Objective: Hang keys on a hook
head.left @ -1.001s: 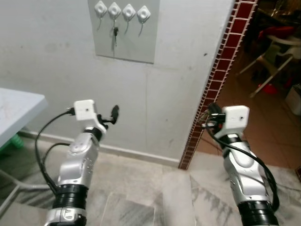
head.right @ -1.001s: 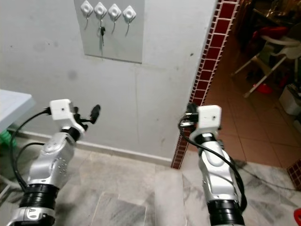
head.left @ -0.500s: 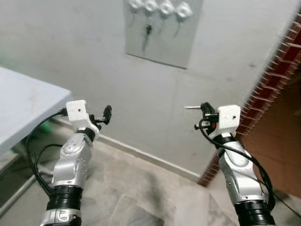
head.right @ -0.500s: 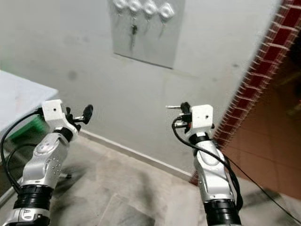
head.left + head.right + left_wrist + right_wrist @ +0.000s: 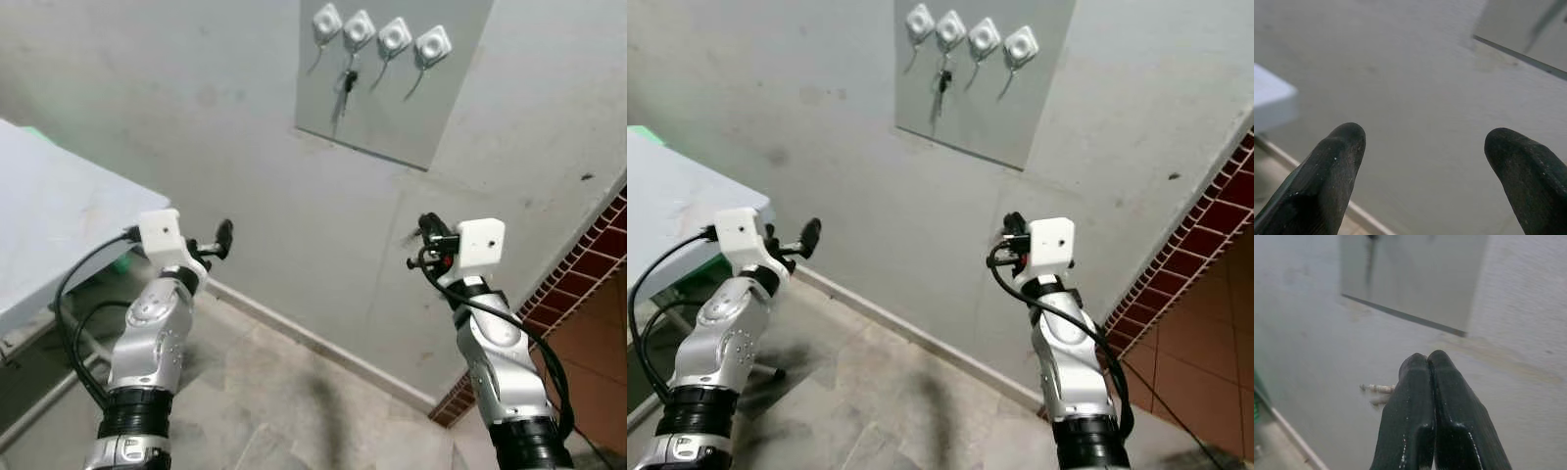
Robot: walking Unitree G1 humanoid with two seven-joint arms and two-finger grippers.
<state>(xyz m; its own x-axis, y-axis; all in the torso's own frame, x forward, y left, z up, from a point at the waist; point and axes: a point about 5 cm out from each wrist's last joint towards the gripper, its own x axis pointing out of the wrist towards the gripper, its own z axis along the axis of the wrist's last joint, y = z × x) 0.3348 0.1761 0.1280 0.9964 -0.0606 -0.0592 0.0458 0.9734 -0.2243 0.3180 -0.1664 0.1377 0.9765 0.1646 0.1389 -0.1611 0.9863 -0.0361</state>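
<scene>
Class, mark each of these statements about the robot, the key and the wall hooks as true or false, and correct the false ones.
1. The left tool is open. True.
2. The right tool is wide open. False: its fingers are pressed together, with a key sticking out sideways.
3. Four hooks sit on the grey panel. True.
4. All the hooks are bare. False: a key hangs on the second from the left.

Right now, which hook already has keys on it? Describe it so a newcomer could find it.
On the grey wall, find the grey panel above and between the two arms. It carries a row of four white hooks. The taken one is second from the left: a dark key hangs below it, while its three neighbours are bare.
</scene>
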